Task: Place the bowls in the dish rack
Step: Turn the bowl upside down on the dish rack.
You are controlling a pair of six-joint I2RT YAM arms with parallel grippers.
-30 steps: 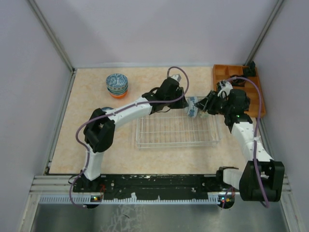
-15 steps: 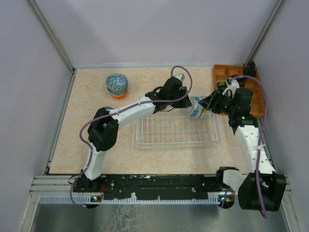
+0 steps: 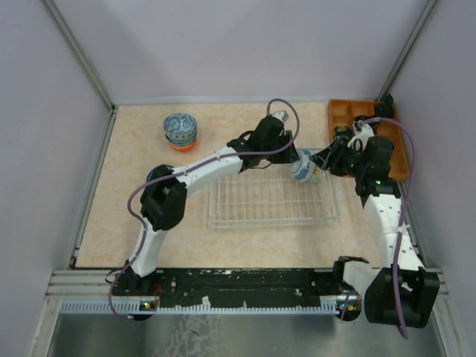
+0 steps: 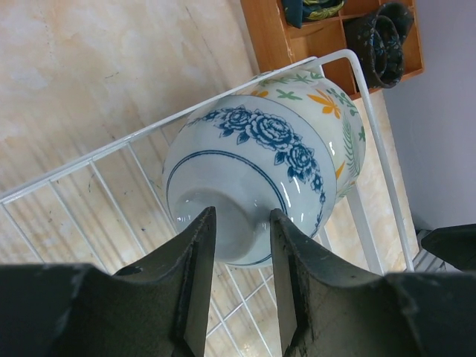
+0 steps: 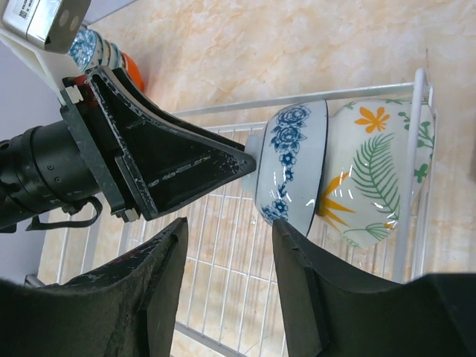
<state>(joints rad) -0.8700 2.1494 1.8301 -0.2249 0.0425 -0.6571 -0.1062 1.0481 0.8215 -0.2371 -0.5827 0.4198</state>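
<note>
Over the dish rack (image 3: pixel 260 204), left jaws open at the blue-flowered bowl (image 4: pixel 260 149); right jaws gape.

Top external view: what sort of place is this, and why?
Probably a robot test cell, not a kitchen: plain walls box in one table, a left arm and right arm are bolted at its near edge, and the left gripper is at a bowl in a wire dish rack.

Orange wooden compartment tray (image 3: pixel 332 119) in the upper right of the overhead view, close by the right wall. Black ring-shaped items (image 4: pixel 379 37) sit in one cell, and a dark green-and-yellow thing (image 4: pixel 316 9) in a neighbouring cell. Tabletop (image 3: pixel 134 186) is pale marbled beige. Metal rail (image 3: pixel 245 303) runs along the bottom edge.
</note>
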